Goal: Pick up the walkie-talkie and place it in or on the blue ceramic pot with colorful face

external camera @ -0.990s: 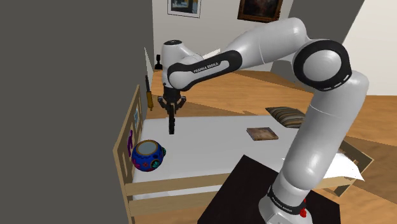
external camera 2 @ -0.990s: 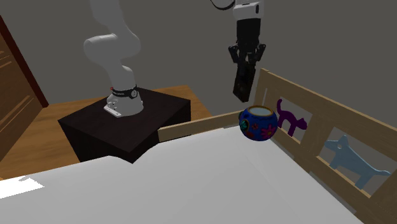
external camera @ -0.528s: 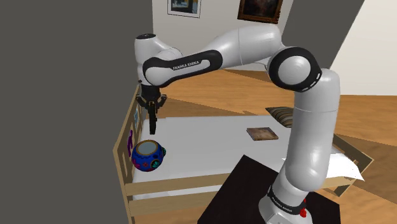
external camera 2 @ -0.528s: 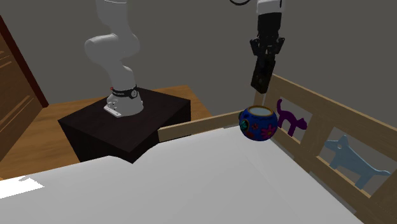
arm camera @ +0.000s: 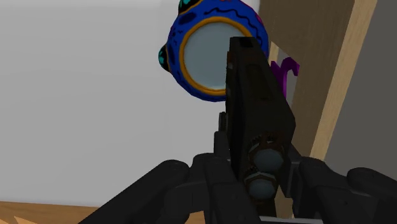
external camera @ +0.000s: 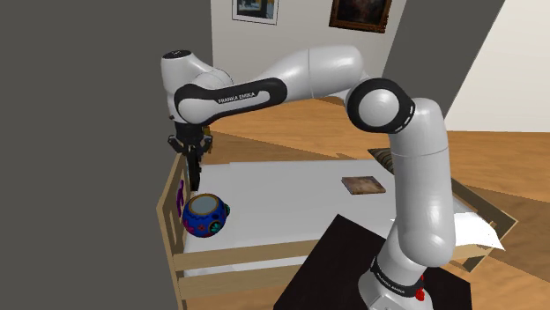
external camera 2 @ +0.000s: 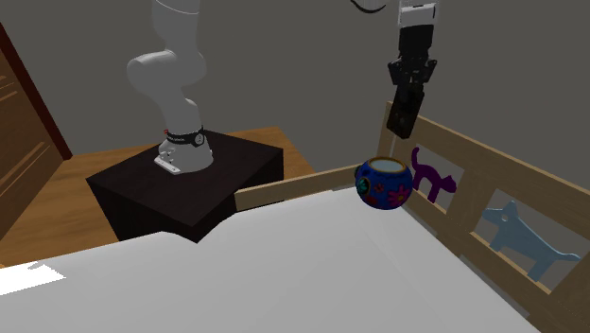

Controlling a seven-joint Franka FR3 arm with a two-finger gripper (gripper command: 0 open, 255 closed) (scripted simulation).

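Black two-finger gripper (external camera 2: 408, 87) holds a black slab-shaped walkie-talkie (external camera 2: 402, 115) in the air above a round blue pot with coloured markings (external camera 2: 383, 182).

The gripper pinches the walkie-talkie at its knobbed end, a finger pressed to each side, so the body hangs down clear of the pot and apart from it. In the second exterior view it hangs above and slightly right of the pot, in front of the pale wooden bed rail (external camera 2: 473, 161). In the wrist view its far end overlaps the pot's orange-rimmed mouth. The pot stands on the white bed surface (external camera: 291, 202) in the corner, just beside the rail and a purple cat cut-out (external camera 2: 430, 175). The white arm (external camera: 308, 75) reaches over from its black box stand (external camera 2: 236, 161).
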